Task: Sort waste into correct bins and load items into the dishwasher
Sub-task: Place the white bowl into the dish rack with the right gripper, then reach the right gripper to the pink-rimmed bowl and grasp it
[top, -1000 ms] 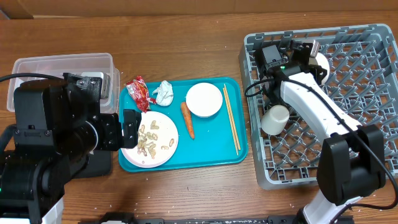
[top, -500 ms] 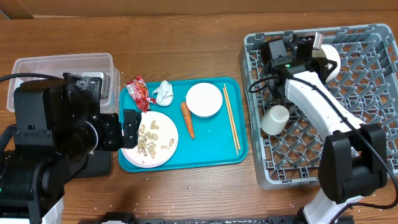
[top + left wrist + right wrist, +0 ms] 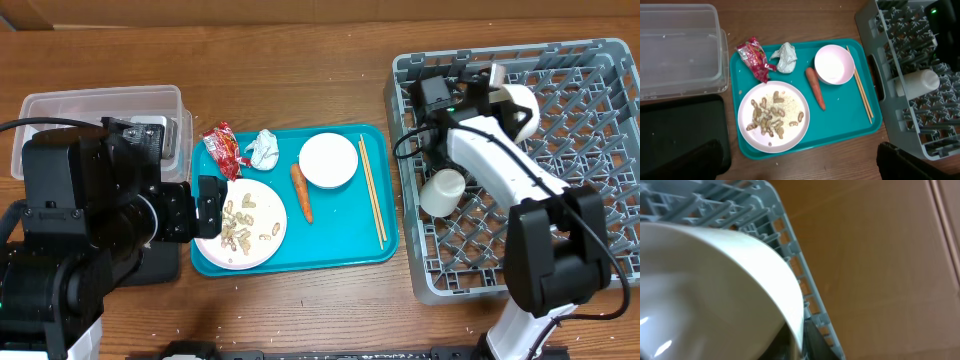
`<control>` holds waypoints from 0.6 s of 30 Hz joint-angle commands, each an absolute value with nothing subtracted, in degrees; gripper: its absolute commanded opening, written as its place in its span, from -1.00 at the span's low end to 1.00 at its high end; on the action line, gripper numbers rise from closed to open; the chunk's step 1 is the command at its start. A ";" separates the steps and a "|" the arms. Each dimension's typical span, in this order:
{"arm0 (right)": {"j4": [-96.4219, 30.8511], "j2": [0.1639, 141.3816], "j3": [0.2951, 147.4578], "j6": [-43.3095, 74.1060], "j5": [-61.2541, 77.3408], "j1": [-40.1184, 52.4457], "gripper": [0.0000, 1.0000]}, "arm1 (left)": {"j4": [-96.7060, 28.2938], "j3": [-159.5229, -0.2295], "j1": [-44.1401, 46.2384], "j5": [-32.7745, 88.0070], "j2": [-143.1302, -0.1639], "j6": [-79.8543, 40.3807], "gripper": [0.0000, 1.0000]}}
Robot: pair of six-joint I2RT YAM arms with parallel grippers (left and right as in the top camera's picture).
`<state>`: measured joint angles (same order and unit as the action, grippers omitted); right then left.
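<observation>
My right gripper (image 3: pixel 497 84) is starting to open on the rim of a white bowl (image 3: pixel 520 106) and holds it tilted over the far left part of the grey dish rack (image 3: pixel 600 250). In the right wrist view the bowl (image 3: pixel 715 280) fills the frame beside the rack's wall (image 3: pixel 765 210). A white cup (image 3: pixel 443 190) lies in the rack. My left gripper (image 3: pixel 800 167) is open and empty above the tray's near edge. On the teal tray (image 3: pixel 840 135) are a plate (image 3: pixel 774 116) with peanut shells and rice, a second bowl (image 3: pixel 834 64), a carrot (image 3: pixel 815 88), chopsticks (image 3: pixel 860 85), a red wrapper (image 3: pixel 754 56) and a paper ball (image 3: pixel 785 56).
The clear tub (image 3: pixel 675 50) stands left of the teal tray, with the flat black tray (image 3: pixel 675 130) in front of it. In the overhead view the left arm covers most of the black tray. Bare wood lies in front of the teal tray.
My right gripper has shifted the white bowl slightly, out to the right and back, over the rack's far left part. The left arm and the things on the tray have not moved.
</observation>
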<state>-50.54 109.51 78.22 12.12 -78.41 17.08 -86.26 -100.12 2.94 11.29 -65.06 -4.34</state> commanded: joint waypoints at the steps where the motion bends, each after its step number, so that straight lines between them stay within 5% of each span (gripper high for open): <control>1: -51.42 109.93 78.46 11.97 -75.18 21.28 0.49 | -86.35 -101.08 2.59 10.96 -65.25 -4.29 1.00; 4: -54.04 108.07 81.36 11.99 -69.17 23.97 0.63 | -86.35 -101.08 2.59 10.98 -65.25 -4.29 1.00; 7: -60.38 105.41 88.36 13.76 -58.04 26.22 0.51 | -86.35 -101.08 2.59 10.96 -65.25 -4.29 1.00; 16: -68.53 102.04 106.34 16.14 7.88 29.41 0.31 | -86.35 -101.08 2.59 10.96 -65.25 -4.29 1.00; 18: -67.09 102.74 104.81 20.23 10.52 29.41 0.30 | -86.35 -101.08 2.59 10.96 -65.25 -4.29 1.00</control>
